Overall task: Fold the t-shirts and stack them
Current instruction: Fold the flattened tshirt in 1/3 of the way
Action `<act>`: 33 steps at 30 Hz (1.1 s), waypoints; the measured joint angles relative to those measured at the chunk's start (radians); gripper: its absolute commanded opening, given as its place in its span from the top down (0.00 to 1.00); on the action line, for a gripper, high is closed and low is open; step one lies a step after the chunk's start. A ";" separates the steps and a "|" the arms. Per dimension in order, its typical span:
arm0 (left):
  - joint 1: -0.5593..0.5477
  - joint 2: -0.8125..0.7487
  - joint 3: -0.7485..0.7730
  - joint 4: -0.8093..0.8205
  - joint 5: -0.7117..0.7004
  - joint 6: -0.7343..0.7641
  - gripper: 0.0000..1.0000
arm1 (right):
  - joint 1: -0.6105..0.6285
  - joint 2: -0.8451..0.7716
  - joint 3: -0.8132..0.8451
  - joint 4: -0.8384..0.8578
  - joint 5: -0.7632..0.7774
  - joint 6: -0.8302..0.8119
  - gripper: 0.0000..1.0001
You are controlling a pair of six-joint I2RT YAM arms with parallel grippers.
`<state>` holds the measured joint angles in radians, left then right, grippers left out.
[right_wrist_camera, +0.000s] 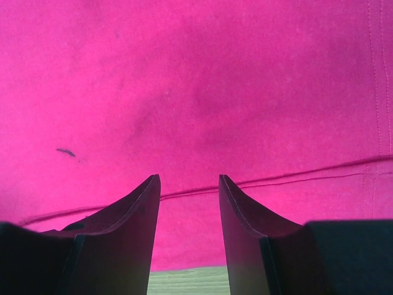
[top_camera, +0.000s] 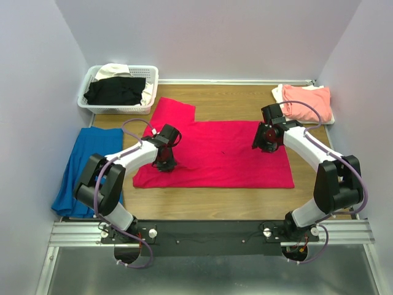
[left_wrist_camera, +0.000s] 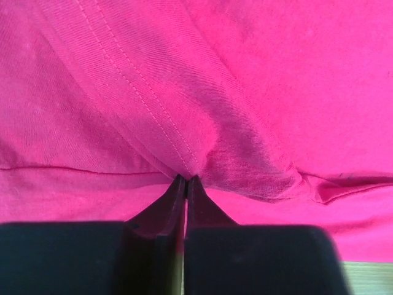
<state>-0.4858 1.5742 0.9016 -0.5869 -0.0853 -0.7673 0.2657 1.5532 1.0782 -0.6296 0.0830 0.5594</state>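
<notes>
The red t-shirt [top_camera: 227,157] lies spread flat on the wooden table [top_camera: 221,98] between the two arms, one sleeve [top_camera: 175,110] reaching away to the back left. We judge it is laid open like this so that its edges can be picked up and folded over.

Just to the left of the shirt lies a blue cloth [top_camera: 77,163], not part of the work in hand. Behind the shirt's left sleeve stands the white basket [top_camera: 151,77], holding a black t-shirt [top_camera: 116,91] and a cream garment [top_camera: 113,69]; we take these for the ones waiting their turn. Behind the shirt's right corner a salmon-pink t-shirt [top_camera: 307,101] rests folded on a white garment [top_camera: 279,93] — likely the stack, kept out of the working space.

The left gripper [left_wrist_camera: 186,179] is down on the shirt's left part, its jaws closed together on a pinch of red fabric, with creases running out from the tips beside a stitched hem. The right gripper [right_wrist_camera: 189,179] sits over the shirt's back right edge, jaws standing apart with nothing between them and the cloth smooth below.

We read this as the grasping step — the left has its hold and the right has yet to close, presumably so both sides lift together and the fold falls straight.
</notes>
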 measured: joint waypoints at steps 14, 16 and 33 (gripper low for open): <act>-0.001 0.006 0.182 -0.102 -0.057 0.008 1.00 | 0.000 0.016 0.001 0.000 0.011 0.007 0.50; 0.000 0.006 0.194 -0.104 -0.061 0.016 1.00 | 0.000 0.016 0.001 0.000 0.013 0.008 0.50; -0.043 0.269 0.407 -0.069 -0.094 0.163 1.00 | 0.000 0.016 0.000 0.000 0.030 0.016 0.50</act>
<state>-0.5285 1.8427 1.3083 -0.6556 -0.1791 -0.6041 0.2657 1.5692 1.0786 -0.6300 0.1127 0.5755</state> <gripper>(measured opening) 0.010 0.502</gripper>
